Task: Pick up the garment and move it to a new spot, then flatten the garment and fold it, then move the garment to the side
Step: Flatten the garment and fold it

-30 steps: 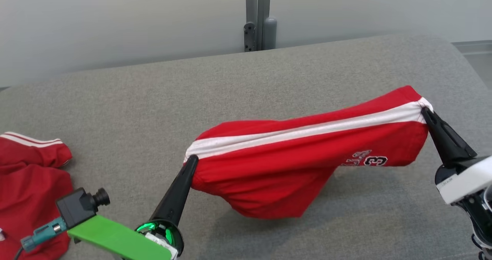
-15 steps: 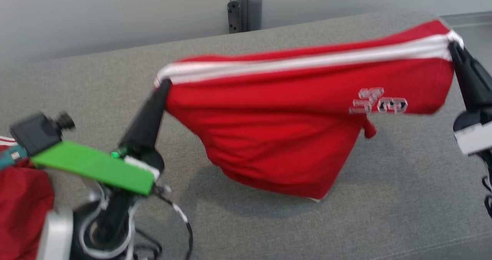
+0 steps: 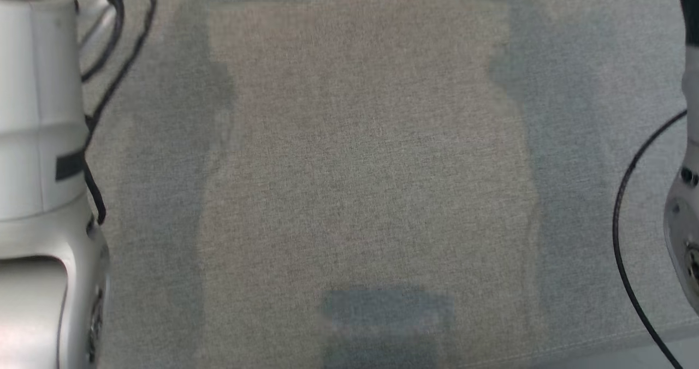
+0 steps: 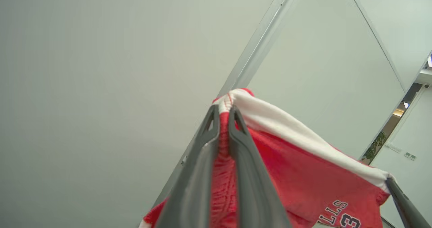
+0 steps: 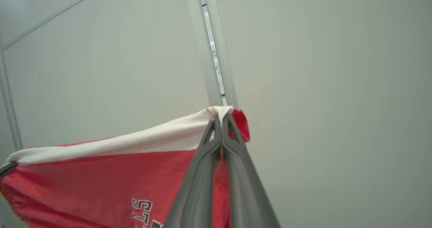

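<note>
Directly beneath the head camera lay the grey woven surface (image 3: 360, 140), warmer and beige-tinted through its middle, greyer in bands down both sides, with a darker rectangular patch (image 3: 385, 320) near the bottom edge. A pale forearm (image 3: 38, 140) stood at that view's left edge with a black cable (image 3: 117, 69) trailing off it, and a second pale arm part (image 3: 682, 221) sat at the right edge beside another looping black cable (image 3: 622, 238).

The garment (image 4: 303, 174), red with a white band and dark lettering, hung in the air between the two arms, stretched along its banded edge. The left tool (image 4: 222, 108) was pressed together on one corner of that band, red cloth bunched between its dark fingers. The right tool (image 5: 221, 118) was pinched tight on the opposite corner, where the white band gathered to a point. In the left wrist view the right tool (image 4: 401, 204) showed at the lower right, at the far end of the cloth.

Behind the cloth rose pale grey-green wall panels (image 5: 320, 69), split by a metal post (image 5: 212, 52). Far right in the left wrist view were a leafy plant (image 4: 374, 147) and a lit ceiling lamp (image 4: 398, 112)
</note>
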